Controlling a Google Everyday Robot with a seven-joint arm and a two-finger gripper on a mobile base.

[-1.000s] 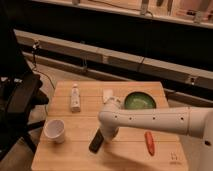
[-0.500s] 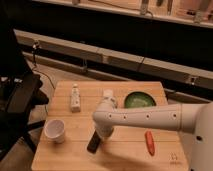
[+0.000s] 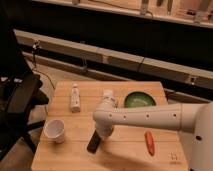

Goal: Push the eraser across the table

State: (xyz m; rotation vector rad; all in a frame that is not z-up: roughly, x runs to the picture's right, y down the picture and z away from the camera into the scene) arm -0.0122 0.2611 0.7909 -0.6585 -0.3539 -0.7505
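The eraser (image 3: 93,142), a flat black oblong block, lies tilted on the light wooden table (image 3: 75,160), near the front and left of centre. My white arm reaches in from the right. Its end, with the gripper (image 3: 102,131), comes down right over the eraser's upper right end and hides part of it. An orange carrot-like thing (image 3: 149,141) lies to the right of the eraser.
A white cup (image 3: 54,130) stands at the front left. A white tube-like bottle (image 3: 75,97) lies at the back left. A small white block (image 3: 108,94) and a green bowl (image 3: 138,99) sit at the back. A dark office chair (image 3: 20,100) stands left of the table.
The arm's end has moved left and slightly toward the front, and the eraser has shifted left with it.
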